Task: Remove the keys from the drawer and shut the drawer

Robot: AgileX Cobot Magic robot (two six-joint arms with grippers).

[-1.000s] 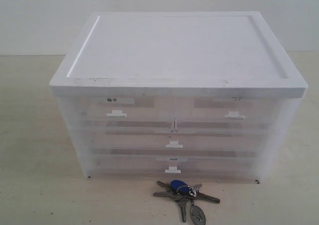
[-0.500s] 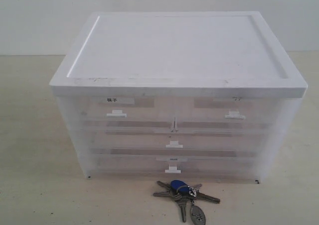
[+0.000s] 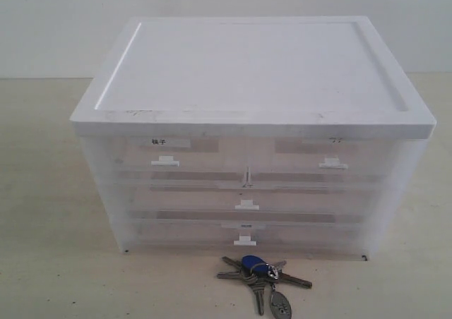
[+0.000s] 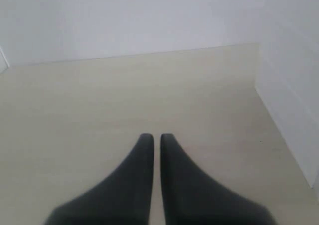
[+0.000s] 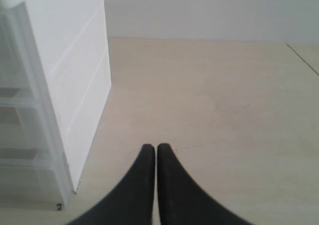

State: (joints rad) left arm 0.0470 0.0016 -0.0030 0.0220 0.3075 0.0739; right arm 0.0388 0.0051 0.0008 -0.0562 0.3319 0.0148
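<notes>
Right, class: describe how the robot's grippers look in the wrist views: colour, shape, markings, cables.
The left gripper and right gripper look alike: two matte black fingers each, broad at the base, curving in to narrow rounded tips. No markings or cables show. The arms themselves are out of view.

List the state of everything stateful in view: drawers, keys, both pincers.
keys: out of the drawer, lying on the table
middle drawer: closed
bottom drawer: closed
top left drawer: closed
top right drawer: closed
left pincer: shut, empty
right pincer: shut, empty
</notes>
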